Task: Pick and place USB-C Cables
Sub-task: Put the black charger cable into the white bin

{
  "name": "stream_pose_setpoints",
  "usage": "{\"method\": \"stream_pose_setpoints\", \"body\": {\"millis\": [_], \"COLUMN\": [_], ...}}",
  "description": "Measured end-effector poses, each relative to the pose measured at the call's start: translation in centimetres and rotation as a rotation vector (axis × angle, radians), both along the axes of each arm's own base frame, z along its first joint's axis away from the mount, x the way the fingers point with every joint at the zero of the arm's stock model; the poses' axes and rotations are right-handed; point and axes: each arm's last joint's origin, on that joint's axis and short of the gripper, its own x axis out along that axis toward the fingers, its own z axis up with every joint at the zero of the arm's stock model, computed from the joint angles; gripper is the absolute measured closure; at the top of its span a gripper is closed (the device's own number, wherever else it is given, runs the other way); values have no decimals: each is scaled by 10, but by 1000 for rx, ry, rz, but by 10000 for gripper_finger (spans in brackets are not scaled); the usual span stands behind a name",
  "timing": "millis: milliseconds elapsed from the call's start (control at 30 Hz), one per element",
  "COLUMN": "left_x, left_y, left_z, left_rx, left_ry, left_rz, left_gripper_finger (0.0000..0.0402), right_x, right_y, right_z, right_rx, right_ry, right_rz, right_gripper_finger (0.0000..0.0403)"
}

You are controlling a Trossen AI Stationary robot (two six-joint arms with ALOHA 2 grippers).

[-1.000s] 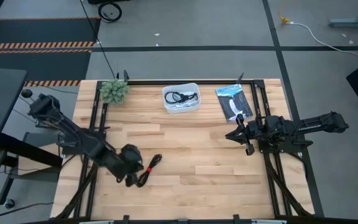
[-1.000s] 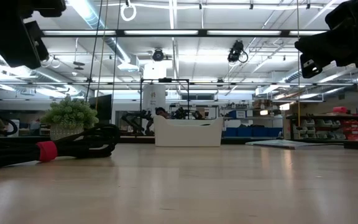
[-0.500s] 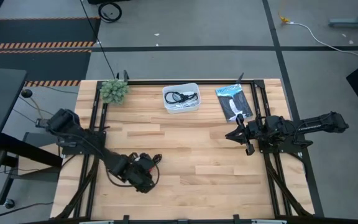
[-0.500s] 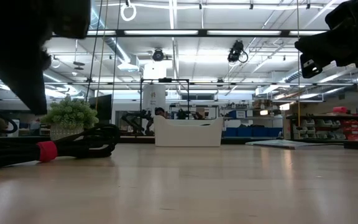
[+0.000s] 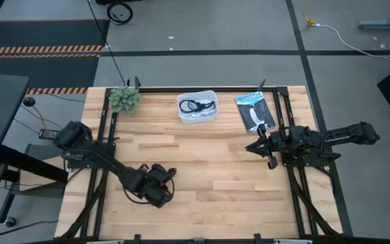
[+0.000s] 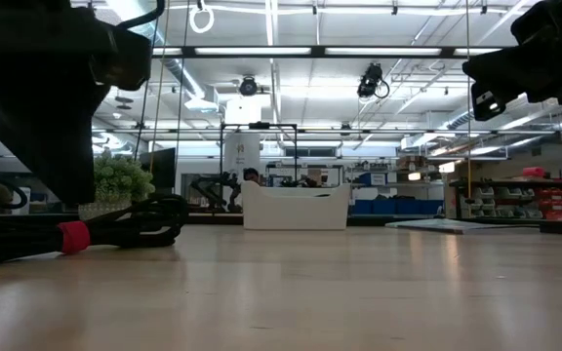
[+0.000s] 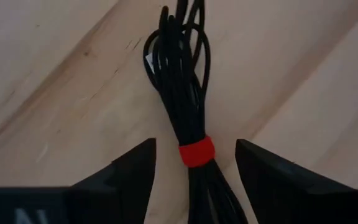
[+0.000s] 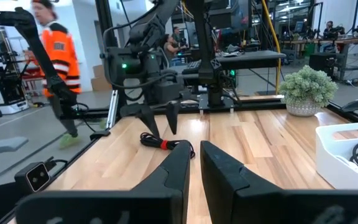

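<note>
A black USB-C cable (image 7: 182,93) bound with a red tie (image 7: 196,151) lies flat on the wood near the table's front left. My left gripper (image 7: 196,163) is open just above it, pointing down, one finger on each side of the tie and clear of the cord. The right wrist view shows these fingers (image 8: 148,121) above the cable (image 8: 163,144). My right gripper (image 5: 266,148) is shut with nothing in it, raised over the right side of the table. A white bin (image 5: 212,95) at the back holds a black cable (image 5: 200,105) and a white one (image 5: 193,117).
A green fuzzy plant-like ball (image 5: 124,99) sits at the back left corner. A flat black-and-blue packet (image 5: 254,112) lies at the back right. Bare wood stretches between the two arms. A person in orange (image 8: 58,56) stands beyond the table's left side.
My left gripper has moved toward the table's right edge and come down over the black cable, so that it now covers most of it in the high view. The cable has stayed where it lay. My right arm has kept still.
</note>
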Motion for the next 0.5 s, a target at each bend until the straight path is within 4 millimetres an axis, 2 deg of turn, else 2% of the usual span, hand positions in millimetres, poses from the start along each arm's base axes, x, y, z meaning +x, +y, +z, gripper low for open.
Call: {"method": "stream_pose_setpoints", "body": {"millis": [267, 500], "left_x": [2, 2], "left_y": [-2, -3], "left_z": [-17, -24], "left_rx": [22, 41], "left_ry": [52, 76], "left_rz": [14, 7], "left_gripper_finger": [202, 221], "right_x": [0, 0], "right_y": [0, 0], "right_z": [0, 0], "right_rx": [0, 0], "right_ry": [-1, -4], "right_rz": [0, 0], "right_gripper_finger": [357, 357]}}
